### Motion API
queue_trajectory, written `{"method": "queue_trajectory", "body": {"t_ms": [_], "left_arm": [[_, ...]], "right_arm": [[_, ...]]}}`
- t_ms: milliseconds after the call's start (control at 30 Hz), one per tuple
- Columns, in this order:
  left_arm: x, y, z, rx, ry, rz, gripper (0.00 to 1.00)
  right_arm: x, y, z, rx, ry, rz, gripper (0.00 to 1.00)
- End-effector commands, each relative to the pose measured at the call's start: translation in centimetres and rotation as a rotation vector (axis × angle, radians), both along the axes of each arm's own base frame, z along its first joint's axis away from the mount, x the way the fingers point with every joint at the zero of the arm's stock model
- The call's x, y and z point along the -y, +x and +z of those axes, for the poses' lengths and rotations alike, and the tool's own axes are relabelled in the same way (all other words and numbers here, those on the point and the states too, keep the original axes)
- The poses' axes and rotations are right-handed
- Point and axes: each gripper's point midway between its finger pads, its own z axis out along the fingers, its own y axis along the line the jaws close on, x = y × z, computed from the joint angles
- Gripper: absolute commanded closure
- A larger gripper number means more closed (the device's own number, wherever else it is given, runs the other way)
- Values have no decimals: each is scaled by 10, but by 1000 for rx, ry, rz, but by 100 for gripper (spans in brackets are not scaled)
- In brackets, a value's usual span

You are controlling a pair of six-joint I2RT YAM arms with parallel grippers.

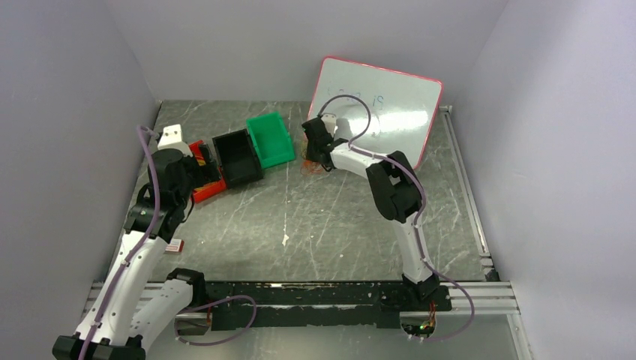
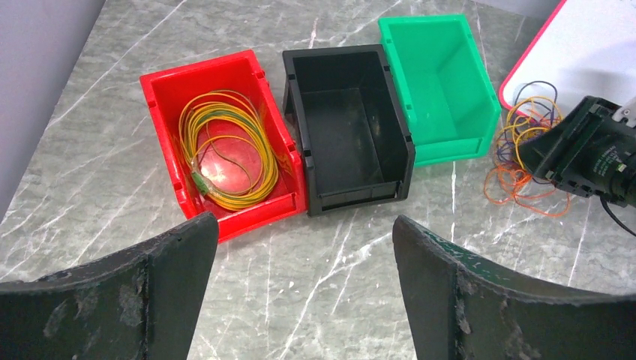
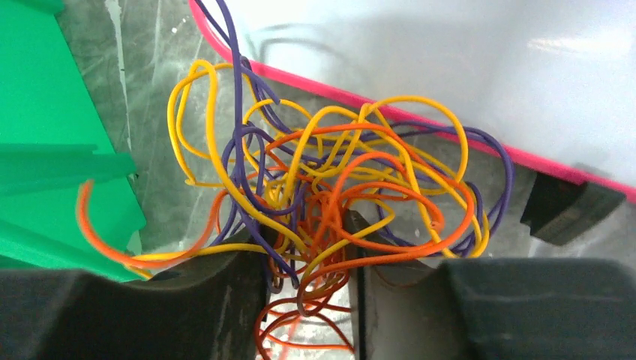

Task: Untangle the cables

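Cables [image 3: 337,195] in one knotted heap of orange, yellow and purple loops, lying on the tabletop [image 1: 315,225] between the green bin [image 2: 427,21] and the pink-edged whiteboard [image 3: 450,67], a few loops crossing the board's pink edge. Right fingers [image 3: 225,300] down in the heap with a narrow gap between them. Orange strands running through that gap, yellow and purple ones draped over the tips. Clamped on the strands or merely straddling them — cannot tell. Left fingers [image 2: 150,285] spread wide apart, nothing between them, hanging high above the red and black bins. Inside the red bin, a neat coil of yellow-green wire [image 2: 225,150]. Black bin [image 2: 334,51] set between the red and green ones — close against both.
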Motion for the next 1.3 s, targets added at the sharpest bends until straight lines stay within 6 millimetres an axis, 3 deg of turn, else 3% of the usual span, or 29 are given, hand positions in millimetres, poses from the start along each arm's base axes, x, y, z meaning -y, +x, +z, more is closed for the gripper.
{"method": "queue_trajectory", "body": {"t_ms": [0,100,267,433,700,767,933,1067,1267], "left_arm": [[0,4,3,20,-18,-8,10],[0,4,3,21,-20,-7,10],[0,4,4,25,-26,-9,10],[0,5,2,21,-30,-15,11],[1,5,0,13,-31,-18,11],[0,5,-1,11,-31,-17,11],[2,6,-2,6,-31,-28,11],[3,6,-3,3,-33,-33,11],[5,7,-5,-2,-37,-39,11]], "right_arm": [[8,-2,26,73,2,5,67],[14,-11,42,100,-10,42,77],[22,-44,73,129,-17,184,80],[24,-89,103,141,30,348,81],[-2,-176,112,84,86,631,80],[-8,-194,114,81,83,676,76],[-3,-236,85,2,22,761,60],[8,-245,69,-43,14,723,42],[23,-240,97,5,32,594,34]]}}
